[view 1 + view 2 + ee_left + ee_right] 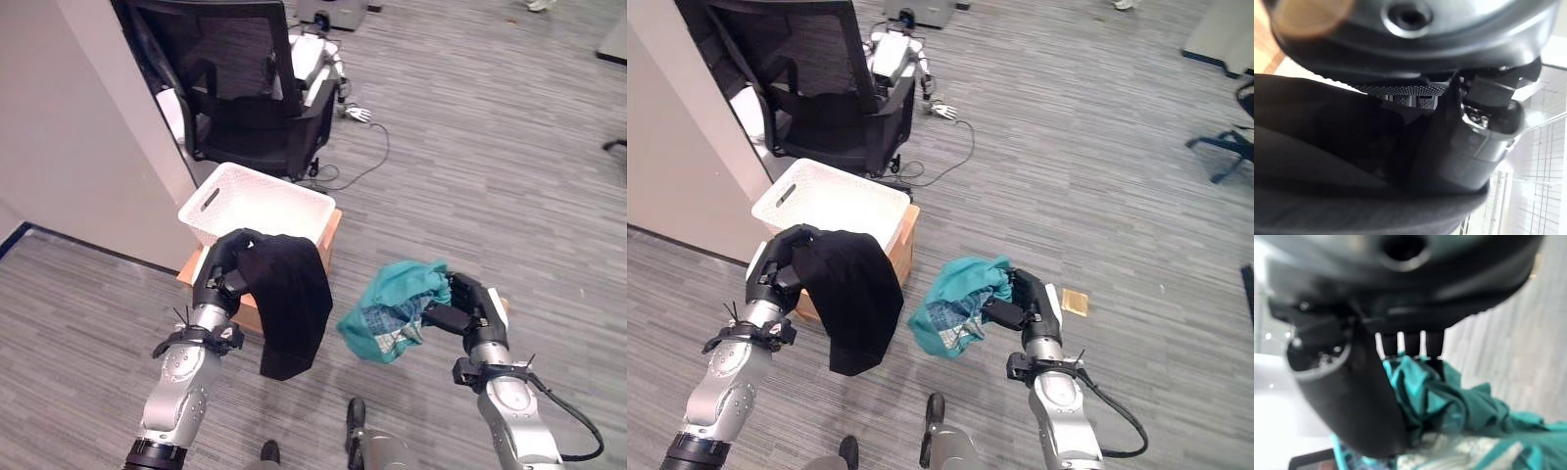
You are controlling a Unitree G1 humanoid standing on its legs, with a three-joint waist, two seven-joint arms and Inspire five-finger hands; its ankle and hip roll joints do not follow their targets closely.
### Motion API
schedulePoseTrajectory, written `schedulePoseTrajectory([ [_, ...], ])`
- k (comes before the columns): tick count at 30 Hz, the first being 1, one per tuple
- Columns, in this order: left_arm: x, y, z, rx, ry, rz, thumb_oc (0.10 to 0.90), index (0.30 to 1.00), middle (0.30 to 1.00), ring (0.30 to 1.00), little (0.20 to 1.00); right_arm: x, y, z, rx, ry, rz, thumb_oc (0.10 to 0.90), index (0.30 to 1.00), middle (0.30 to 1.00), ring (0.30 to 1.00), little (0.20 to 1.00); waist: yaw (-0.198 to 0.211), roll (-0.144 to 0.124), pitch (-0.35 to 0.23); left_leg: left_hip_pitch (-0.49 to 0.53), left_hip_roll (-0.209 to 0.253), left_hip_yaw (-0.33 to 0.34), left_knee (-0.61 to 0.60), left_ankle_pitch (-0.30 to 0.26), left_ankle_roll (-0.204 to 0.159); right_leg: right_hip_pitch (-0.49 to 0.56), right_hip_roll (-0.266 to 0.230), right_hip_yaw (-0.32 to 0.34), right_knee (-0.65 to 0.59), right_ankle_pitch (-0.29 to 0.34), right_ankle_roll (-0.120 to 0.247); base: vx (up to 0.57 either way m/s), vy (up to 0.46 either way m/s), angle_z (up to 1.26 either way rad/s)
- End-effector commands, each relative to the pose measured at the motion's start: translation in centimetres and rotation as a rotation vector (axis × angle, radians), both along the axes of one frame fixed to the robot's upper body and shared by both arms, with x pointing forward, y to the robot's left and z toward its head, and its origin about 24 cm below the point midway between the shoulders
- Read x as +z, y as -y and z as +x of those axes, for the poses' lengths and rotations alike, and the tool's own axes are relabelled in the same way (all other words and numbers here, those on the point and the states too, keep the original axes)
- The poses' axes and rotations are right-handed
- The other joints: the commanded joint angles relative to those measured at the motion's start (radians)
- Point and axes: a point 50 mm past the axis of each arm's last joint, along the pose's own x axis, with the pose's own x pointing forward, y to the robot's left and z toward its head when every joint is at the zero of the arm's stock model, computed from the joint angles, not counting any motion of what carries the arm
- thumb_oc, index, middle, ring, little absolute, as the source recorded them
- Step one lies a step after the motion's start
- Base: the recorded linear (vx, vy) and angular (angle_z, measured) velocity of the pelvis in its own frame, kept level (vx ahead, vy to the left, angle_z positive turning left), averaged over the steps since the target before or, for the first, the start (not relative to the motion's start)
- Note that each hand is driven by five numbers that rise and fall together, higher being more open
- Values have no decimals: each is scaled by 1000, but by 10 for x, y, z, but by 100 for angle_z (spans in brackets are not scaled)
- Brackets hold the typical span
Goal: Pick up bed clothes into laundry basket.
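Note:
My left hand [227, 266] is shut on a black garment [290, 304] that hangs down from it, just in front of the white laundry basket [257, 202]. Up close, the black garment [1327, 161] fills the space under the left hand's thumb [1469, 142]. To the right, my right hand [468, 308] is shut on a bunched teal cloth [397, 308] with a checked patch, held above the floor. The teal cloth [1464, 406] is pinched between the right hand's thumb and fingers [1410, 345].
The basket rests on a low wooden box [328, 240] beside a beige wall [69, 127]. A black office chair [245, 83] stands behind the basket, with a small robot figure [318, 64] on the floor by it. Grey carpet [490, 147] lies open to the right.

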Motion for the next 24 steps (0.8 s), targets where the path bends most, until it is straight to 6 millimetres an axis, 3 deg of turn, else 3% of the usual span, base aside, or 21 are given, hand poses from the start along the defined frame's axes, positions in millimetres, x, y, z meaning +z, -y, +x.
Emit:
schedulePoseTrajectory([
  [1, 64, -1, -2, -50, 336, -26, 400, 300, 300, 300, 300, 65, 13, 11, -39, 341, -58, 400, 300, 300, 300, 300, 2, -63, -120, -83, -81, 8, 85, -10, 7, 123, -59, 5, -5, -156, 101, 77, -156, -1],
  [4, 64, -8, -6, -36, 341, -41, 400, 300, 300, 300, 300, 75, 17, 14, -30, 372, -78, 400, 300, 300, 300, 300, 12, -66, -110, -127, -70, -9, 187, 5, -25, 170, -51, -22, -47, -157, 80, 36, -108, 30],
  [7, 72, -10, -7, -42, 369, -50, 400, 300, 300, 300, 300, 82, 24, 13, -53, 389, -100, 400, 300, 300, 300, 300, 12, -73, -104, -183, -30, 5, 158, 44, -42, 196, -77, -63, -71, -155, 87, -9, 13, 34],
  [11, 81, -18, -10, -41, 409, -52, 400, 300, 300, 300, 300, 90, 32, 15, -72, 404, -134, 400, 300, 300, 300, 300, 19, -68, -112, -209, -28, -4, 107, 67, -50, 199, -88, -68, -80, -152, 101, 38, 66, 29],
  [15, 106, -56, -29, 75, 553, -103, 400, 300, 300, 300, 300, 108, 48, 17, -102, 435, -200, 400, 300, 300, 300, 300, 34, -39, -144, -155, -39, 20, 12, 77, -37, 200, -93, -60, -66, -160, 107, 94, 129, -20],
  [19, 121, -83, -50, 202, 582, 77, 400, 300, 300, 300, 300, 120, 70, 13, -161, 421, -280, 400, 300, 300, 300, 300, 64, -33, -157, -115, -56, 33, -36, 80, -21, 203, -105, -66, -48, -164, 116, 75, 95, 1],
  [23, 126, -108, -60, 316, 587, 137, 400, 300, 300, 300, 300, 141, 83, 15, -188, 459, -327, 400, 300, 300, 300, 300, 96, -37, -163, -103, -68, 29, -54, 81, -18, 203, -116, -77, -41, -162, 129, 57, 58, 12],
  [24, 127, -117, -65, 371, 587, 155, 400, 300, 300, 300, 300, 154, 92, 16, -196, 470, -364, 400, 300, 300, 300, 300, 123, -42, -169, -106, -76, 20, -57, 79, -16, 205, -122, -90, -40, -160, 135, 56, 46, 22],
])
